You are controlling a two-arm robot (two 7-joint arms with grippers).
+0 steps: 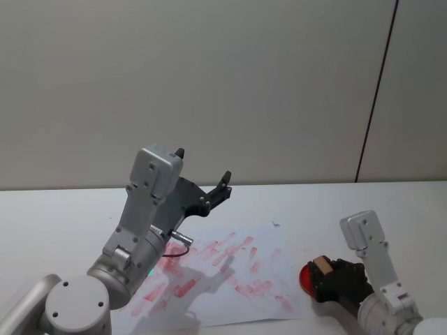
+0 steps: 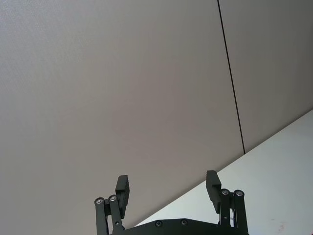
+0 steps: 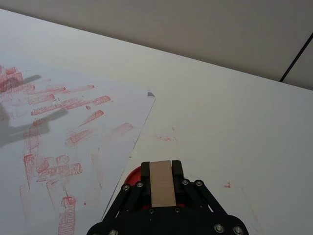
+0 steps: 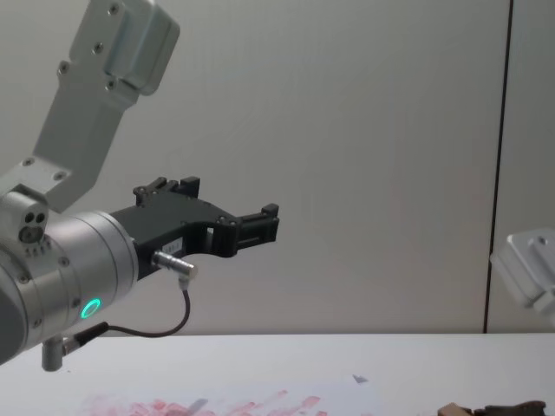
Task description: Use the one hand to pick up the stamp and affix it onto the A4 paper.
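Note:
The stamp point(image 1: 321, 264) is a tan wooden block held between the fingers of my right gripper point(image 1: 323, 269), which is shut on it at the table's front right. In the right wrist view the stamp point(image 3: 162, 183) stands over a red ink pad point(image 3: 133, 176), just off the right edge of the A4 paper point(image 3: 112, 132). The A4 paper point(image 1: 230, 296) lies flat, covered in smeared red prints. My left gripper point(image 1: 202, 167) hangs open and empty, raised high above the sheet's left part, and it shows against the wall in the left wrist view point(image 2: 167, 188) and the chest view point(image 4: 227, 198).
The red ink pad point(image 1: 304, 278) sits on the white table point(image 1: 391, 209) right of the sheet. A grey wall with a dark vertical seam point(image 1: 374, 98) stands behind. The left arm casts a shadow on the paper.

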